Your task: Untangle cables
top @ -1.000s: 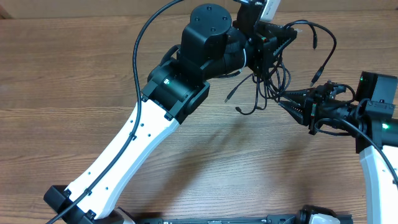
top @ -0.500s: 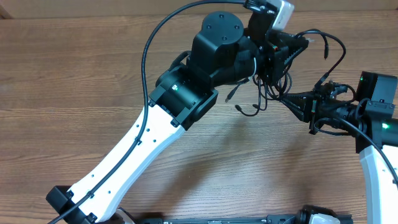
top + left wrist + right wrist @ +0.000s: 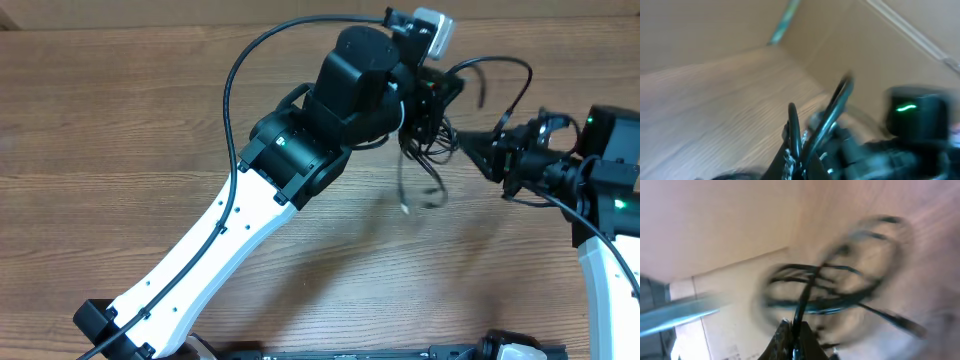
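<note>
– Jaws first: how do the left jaws stand?
– Closed, pinched on the cables (image 3: pixel 430 145). The left wrist view is blurred, but two black strands (image 3: pixel 794 130) rise straight out from between them.
– And the right jaws?
– Closed too, tips together on a single strand (image 3: pixel 802 302). The right wrist view shows it running down into the tips. The rest of the loops spread just beyond them, too smeared to count.
– So where does the bundle sit between the two?
– From overhead it hangs in the narrow gap between both pairs of jaws, which point at each other from close by. Most of the tangle is bunched right at the left jaws. The right jaws meet its edge from the opposite side.
– Anything loose?
– One wide loop (image 3: pixel 515 75) arcs out from the left jaws and curves round to the right jaws. Below the left jaws a few strands dangle, one ending in a small plug (image 3: pixel 405 208), over the wooden surface (image 3: pixel 120 120). Whether that plug touches the surface I cannot tell.
</note>
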`<state>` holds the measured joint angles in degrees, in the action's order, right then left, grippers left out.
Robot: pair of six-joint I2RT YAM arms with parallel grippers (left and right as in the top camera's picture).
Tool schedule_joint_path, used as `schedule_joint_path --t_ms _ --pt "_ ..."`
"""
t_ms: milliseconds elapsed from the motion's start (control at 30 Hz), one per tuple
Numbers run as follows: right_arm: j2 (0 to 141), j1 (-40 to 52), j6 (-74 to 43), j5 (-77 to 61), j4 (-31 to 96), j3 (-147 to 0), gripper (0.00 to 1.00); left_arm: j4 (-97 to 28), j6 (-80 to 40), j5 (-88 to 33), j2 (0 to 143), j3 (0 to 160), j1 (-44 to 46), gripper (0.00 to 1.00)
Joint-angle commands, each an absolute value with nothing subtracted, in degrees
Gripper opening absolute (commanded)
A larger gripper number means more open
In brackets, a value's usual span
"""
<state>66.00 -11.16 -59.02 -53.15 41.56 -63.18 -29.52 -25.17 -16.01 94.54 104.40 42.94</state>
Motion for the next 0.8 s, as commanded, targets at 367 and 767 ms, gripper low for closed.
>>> schedule_joint_path --t_ms 367,767 --pt "58.2 -10.9 -55.6 -52.7 33.9 -64.2 0.04 -34.1 -25.3 -7.0 92.7 105.2 43.2 0.04" --pt "59.0 -11.0 -55.6 -47.5 44.3 -64.2 0.49 -33.3 -27.1 -7.1 92.7 105.2 41.2 0.04"
